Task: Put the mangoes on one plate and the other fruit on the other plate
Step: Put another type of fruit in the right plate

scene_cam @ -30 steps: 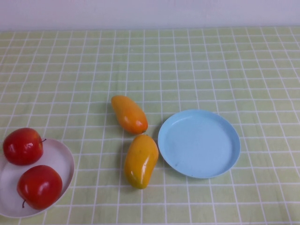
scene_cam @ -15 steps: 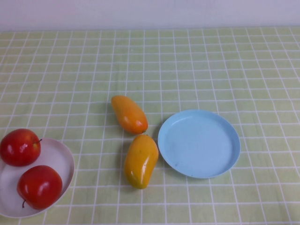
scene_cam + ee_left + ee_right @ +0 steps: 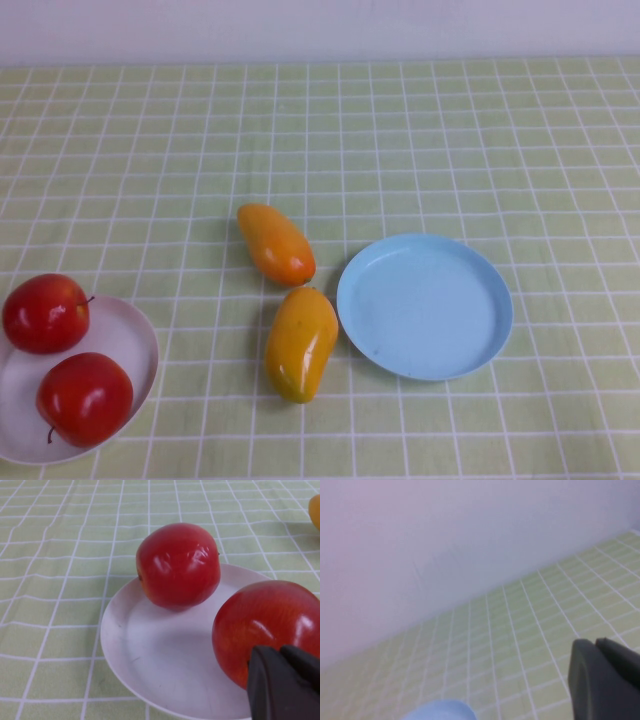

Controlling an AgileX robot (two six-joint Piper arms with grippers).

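Two red apples [image 3: 45, 313] [image 3: 85, 398] are at the white plate [image 3: 130, 340] at the near left; one lies in it, the other rests on its far rim. The orange mango [image 3: 276, 244] and the yellower mango [image 3: 300, 342] lie on the cloth just left of the light blue plate [image 3: 425, 306], which holds nothing. In the left wrist view my left gripper [image 3: 280, 651] is shut, just in front of the nearer apple [image 3: 265, 627], holding nothing. My right gripper [image 3: 596, 642] is shut, raised over bare cloth. Neither gripper shows in the high view.
A green checked cloth [image 3: 400, 140] covers the table up to a pale wall at the back. The blue plate's edge [image 3: 440, 711] just shows in the right wrist view.
The apple on the white plate's far rim rocked slightly left and back. Nothing else has moved.
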